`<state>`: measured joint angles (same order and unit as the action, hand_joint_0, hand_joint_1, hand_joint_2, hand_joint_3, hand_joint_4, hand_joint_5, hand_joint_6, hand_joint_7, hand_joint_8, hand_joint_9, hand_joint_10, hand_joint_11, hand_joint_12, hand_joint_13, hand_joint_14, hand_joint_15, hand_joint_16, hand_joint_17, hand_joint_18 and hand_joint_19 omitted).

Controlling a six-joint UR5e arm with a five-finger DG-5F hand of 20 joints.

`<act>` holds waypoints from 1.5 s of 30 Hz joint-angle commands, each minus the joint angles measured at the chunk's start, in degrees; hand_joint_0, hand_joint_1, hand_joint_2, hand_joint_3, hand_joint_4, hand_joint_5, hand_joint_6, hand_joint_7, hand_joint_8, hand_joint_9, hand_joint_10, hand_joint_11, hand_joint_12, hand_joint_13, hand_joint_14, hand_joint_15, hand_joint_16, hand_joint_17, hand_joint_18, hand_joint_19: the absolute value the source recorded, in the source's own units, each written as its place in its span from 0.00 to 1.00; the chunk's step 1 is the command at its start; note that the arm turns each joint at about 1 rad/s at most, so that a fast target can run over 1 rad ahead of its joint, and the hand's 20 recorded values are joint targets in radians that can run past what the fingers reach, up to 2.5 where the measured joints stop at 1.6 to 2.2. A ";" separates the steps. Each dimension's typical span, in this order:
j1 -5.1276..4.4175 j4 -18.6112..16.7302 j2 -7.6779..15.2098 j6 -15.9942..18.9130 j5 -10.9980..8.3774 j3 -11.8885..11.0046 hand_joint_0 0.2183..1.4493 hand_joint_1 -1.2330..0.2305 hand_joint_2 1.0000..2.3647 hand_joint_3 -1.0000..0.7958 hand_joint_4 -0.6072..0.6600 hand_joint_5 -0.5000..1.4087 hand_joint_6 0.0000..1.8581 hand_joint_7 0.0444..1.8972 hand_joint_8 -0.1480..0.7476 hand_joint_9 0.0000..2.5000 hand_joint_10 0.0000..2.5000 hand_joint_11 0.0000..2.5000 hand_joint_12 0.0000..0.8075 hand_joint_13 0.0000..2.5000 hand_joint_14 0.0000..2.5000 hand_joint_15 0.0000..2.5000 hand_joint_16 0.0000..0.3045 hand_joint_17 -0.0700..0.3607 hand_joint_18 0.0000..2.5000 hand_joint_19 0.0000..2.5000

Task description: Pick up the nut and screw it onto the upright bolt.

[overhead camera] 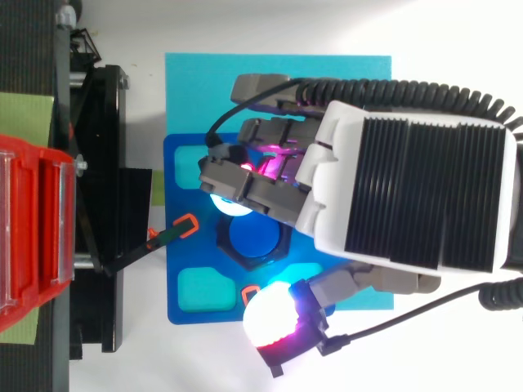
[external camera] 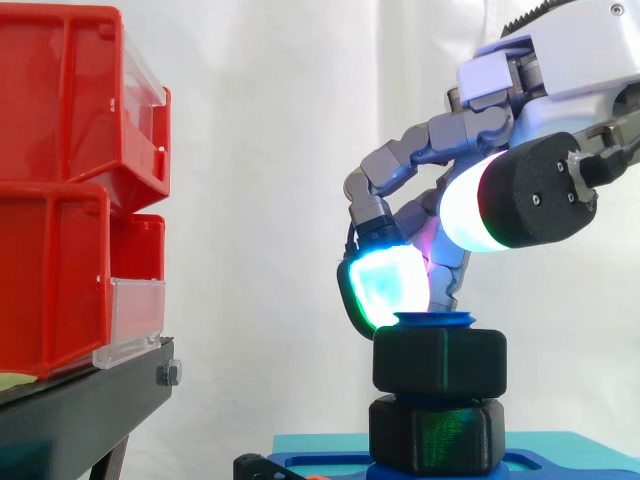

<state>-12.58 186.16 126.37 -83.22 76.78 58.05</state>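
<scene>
Bins: two red bins (external camera: 60, 190) are stacked at the left on the black stand (external camera: 90, 405). Each has a clear front lip; their contents cannot be made out from either view.

Fixture: a blue plate (overhead camera: 184, 184) carries recessed pockets. The centre hex pocket holds the upright bolt (overhead camera: 253, 237), whose blue top is visible. A square pocket (overhead camera: 200, 287) near the plate's corner shows a teal floor.

Nut: the black nut (external camera: 440, 360) sits on the bolt just below its blue tip. It is level and close above a second black hex block (external camera: 437, 432) at plate height.

Hand: the hand (overhead camera: 409, 188) comes in from the right and hangs directly over the nut. It is not gripping the nut.

Surface: the plate lies on a teal mat (overhead camera: 196, 82) on a white tabletop (overhead camera: 212, 359). An orange-tipped black lever (overhead camera: 184, 227) reaches from the stand onto the plate.

Room: a white curtain (external camera: 270, 120) forms the backdrop.
</scene>
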 commanded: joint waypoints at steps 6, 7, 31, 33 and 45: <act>0.89 0.17 -0.07 -0.10 1.09 -0.04 0.23 0.60 0.00 0.28 0.59 0.25 0.37 0.62 0.52 0.49 0.00 0.02 0.26 0.39 0.00 0.00 0.06 0.26 0.28 0.01; 1.06 0.17 -0.07 -0.19 1.26 -0.04 0.23 0.60 0.00 0.28 0.58 0.25 0.38 0.60 0.52 0.50 0.00 0.02 0.26 0.40 0.00 0.00 0.06 0.26 0.29 0.02; 3.09 3.51 -0.07 -2.91 2.93 -4.96 0.23 0.61 0.00 0.28 0.71 0.23 0.27 0.57 0.48 0.48 0.00 0.03 0.27 0.38 0.00 0.00 0.08 0.28 0.27 0.05; 3.09 4.91 -0.07 -3.79 2.85 -6.54 0.23 0.61 0.00 0.28 0.72 0.22 0.27 0.55 0.47 0.48 0.00 0.03 0.27 0.37 0.00 0.00 0.08 0.28 0.27 0.04; 1.06 2.54 1.68 -3.61 0.56 -6.54 0.19 0.65 0.00 0.28 0.66 0.20 0.27 0.36 0.40 0.28 0.00 0.00 0.33 0.17 0.00 0.00 0.09 0.30 0.01 0.00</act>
<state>-10.97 189.55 127.68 -87.22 77.87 51.43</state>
